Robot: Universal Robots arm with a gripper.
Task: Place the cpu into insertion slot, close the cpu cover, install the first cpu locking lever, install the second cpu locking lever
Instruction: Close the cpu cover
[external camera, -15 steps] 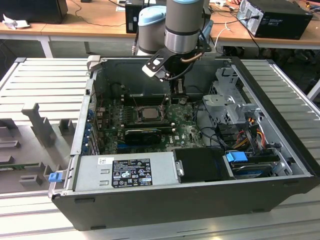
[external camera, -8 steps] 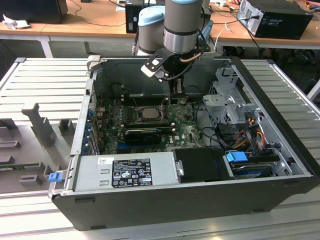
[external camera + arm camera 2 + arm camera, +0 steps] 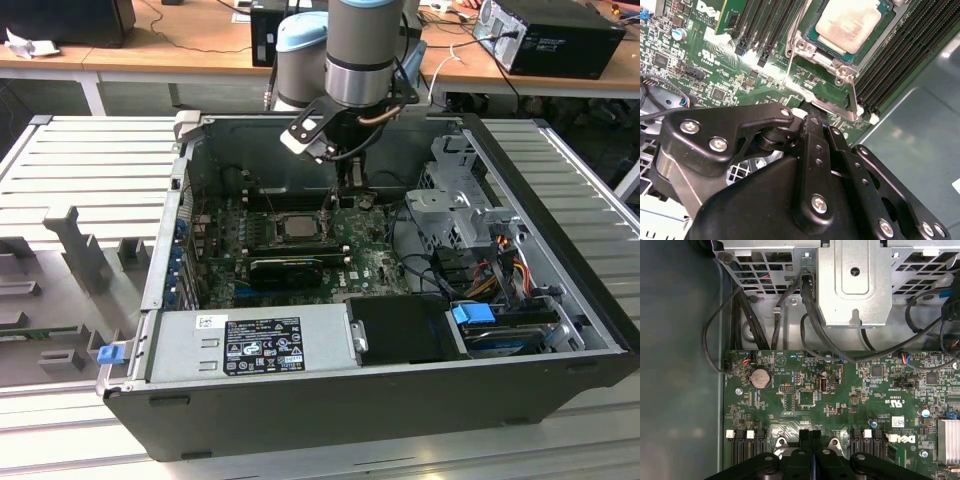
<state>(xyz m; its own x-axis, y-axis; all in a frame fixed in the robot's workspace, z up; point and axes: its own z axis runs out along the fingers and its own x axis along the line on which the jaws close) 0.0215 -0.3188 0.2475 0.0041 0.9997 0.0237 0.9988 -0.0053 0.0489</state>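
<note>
In the exterior view, the computer case (image 3: 400, 400) held the board (image 3: 375, 265); the cpu (image 3: 297, 225) sat in the insertion slot (image 3: 274, 227), the gripper (image 3: 350, 190) poised just beside that slot. The second wrist view showed the cpu (image 3: 847, 25) seated there. In the first wrist view, the gripper's fingers (image 3: 802, 440) met, nothing visible between.

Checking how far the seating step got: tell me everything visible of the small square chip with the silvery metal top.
The cpu is a small flat square chip; its dull silvery metal top face faces up, smudged tan, with a thin green edge around it. It lies level inside a thin silver metal frame on the green circuit board, between long black memory slots. The gripper hangs beside the frame, apart from the chip.
</note>
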